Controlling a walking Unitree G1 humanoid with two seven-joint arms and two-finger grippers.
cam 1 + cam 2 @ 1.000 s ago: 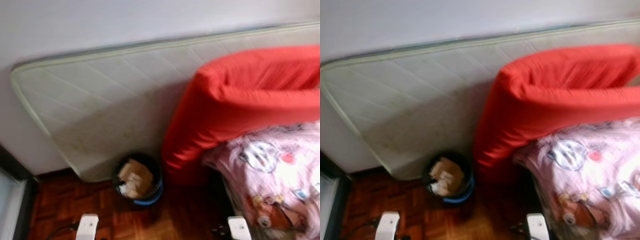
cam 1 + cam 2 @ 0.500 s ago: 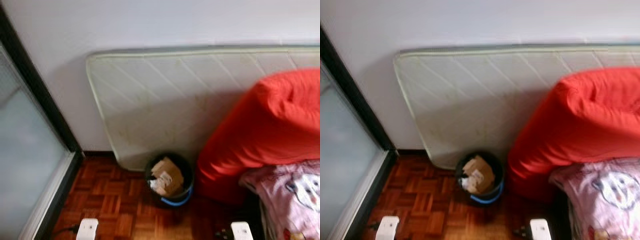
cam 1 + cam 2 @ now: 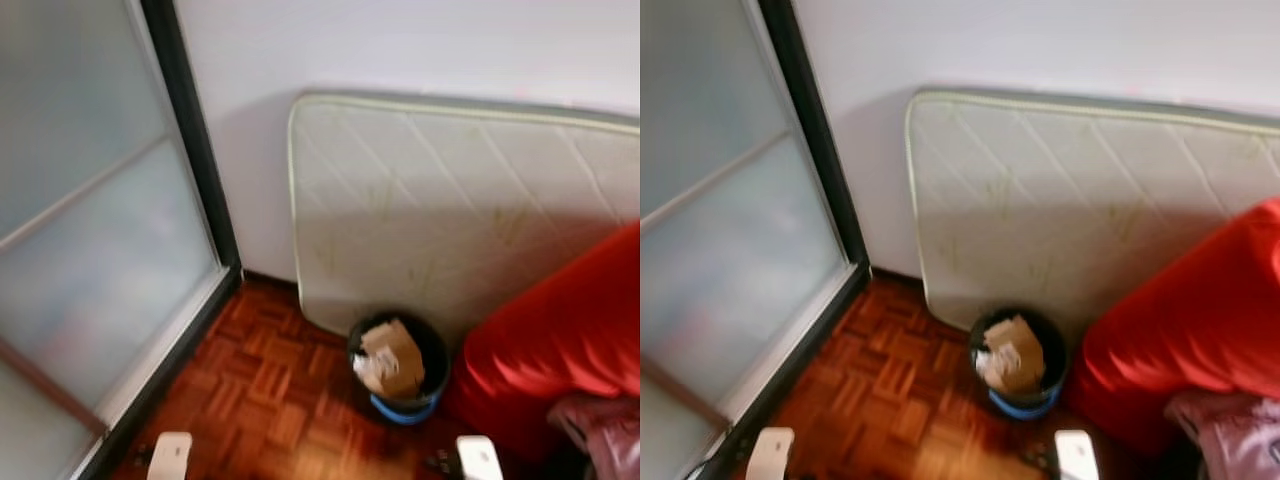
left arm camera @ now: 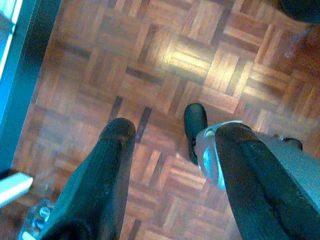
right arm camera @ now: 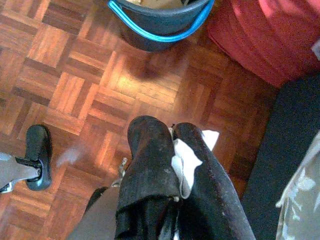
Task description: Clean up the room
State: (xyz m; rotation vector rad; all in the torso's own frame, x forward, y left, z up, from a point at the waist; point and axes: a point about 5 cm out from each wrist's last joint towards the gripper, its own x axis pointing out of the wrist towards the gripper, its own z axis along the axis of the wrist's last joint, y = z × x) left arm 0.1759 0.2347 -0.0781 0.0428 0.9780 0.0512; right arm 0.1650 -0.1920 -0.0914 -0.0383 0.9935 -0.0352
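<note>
- Our right gripper hangs low over the reddish-brown parquet floor, its two black fingers pressed together on a small crumpled white scrap of paper or tissue.
- Just ahead of those fingertips stands the dark round waste bin with a blue handle; the head views show it already stuffed with brown cardboard and paper.
- Beyond the waste bin a pale quilted mattress leans on the white wall, and off to the right gripper's outer side lies a big red cushion.
- Our left gripper hangs idle above bare floor, fingers spread wide with nothing between them; a frosted glass sliding door with a dark frame stands on its outer side.
- We judge the tidying partly done: one scrap is picked up and the waste bin is near, but the scrap is not yet dropped in.
- How much other litter remains, we cannot tell from here.
</note>
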